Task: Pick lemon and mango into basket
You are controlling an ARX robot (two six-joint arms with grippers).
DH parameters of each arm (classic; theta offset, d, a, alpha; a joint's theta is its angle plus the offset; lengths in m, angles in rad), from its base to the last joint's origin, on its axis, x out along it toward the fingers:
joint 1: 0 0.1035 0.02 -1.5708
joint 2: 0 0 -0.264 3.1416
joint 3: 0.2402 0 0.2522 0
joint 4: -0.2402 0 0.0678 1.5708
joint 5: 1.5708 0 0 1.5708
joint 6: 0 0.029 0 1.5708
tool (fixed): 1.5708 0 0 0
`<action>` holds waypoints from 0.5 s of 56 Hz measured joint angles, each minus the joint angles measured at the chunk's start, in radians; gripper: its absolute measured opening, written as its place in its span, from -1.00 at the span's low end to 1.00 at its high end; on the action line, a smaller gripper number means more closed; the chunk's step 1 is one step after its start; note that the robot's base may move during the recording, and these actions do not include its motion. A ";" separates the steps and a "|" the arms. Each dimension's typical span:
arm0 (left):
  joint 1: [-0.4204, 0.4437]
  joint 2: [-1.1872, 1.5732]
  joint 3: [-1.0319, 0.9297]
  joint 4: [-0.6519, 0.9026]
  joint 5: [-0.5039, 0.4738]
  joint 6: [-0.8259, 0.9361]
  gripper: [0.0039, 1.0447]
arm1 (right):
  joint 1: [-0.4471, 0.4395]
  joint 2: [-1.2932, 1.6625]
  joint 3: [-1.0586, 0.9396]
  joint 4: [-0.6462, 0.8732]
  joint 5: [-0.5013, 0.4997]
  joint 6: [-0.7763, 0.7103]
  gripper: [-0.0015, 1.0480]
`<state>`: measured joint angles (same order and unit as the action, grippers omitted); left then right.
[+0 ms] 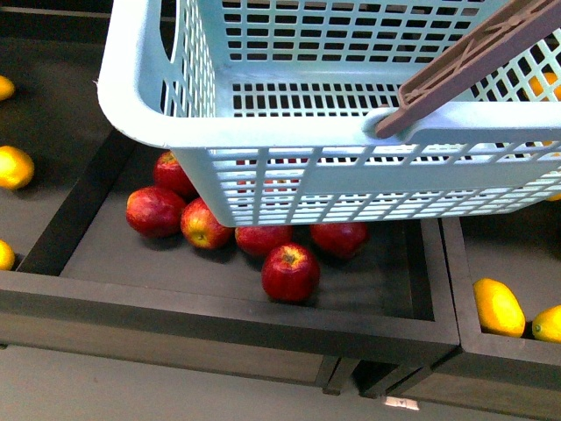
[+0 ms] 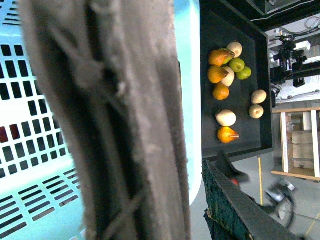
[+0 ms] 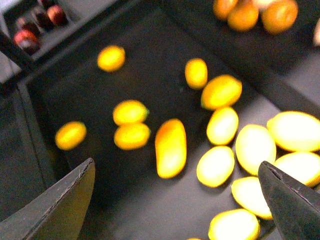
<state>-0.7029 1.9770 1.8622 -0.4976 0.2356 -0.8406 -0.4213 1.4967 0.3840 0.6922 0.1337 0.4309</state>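
1. Grey right gripper (image 3: 177, 165) fingers spread wide, holding nothing, above tray (image 3: 145, 215).
2. Mango (image 3: 171, 147) lies in tray under it, lemon (image 3: 131, 136) just beside.
3. Basket (image 1: 263, 132) hangs over apples (image 1: 289, 272); cannot tell left gripper state.

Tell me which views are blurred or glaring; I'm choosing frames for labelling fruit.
Front view: sharp and evenly lit, the apples crisp below the basket. Left wrist view: the basket handle sits close to the lens, badly out of focus. Right wrist view: soft throughout, pale yellow fruit glaring, right fingers blurred.
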 joint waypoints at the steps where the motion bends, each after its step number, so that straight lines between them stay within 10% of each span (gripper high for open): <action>1: 0.000 0.000 0.000 0.000 0.000 0.000 -0.49 | 0.003 0.066 0.026 0.002 0.001 0.002 0.83; 28: -0.001 0.000 0.000 0.000 0.000 0.001 -0.49 | 0.072 0.872 0.632 -0.194 -0.014 -0.031 0.83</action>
<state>-0.7036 1.9770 1.8622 -0.4976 0.2359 -0.8394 -0.3492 2.3688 1.0161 0.4984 0.1196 0.4004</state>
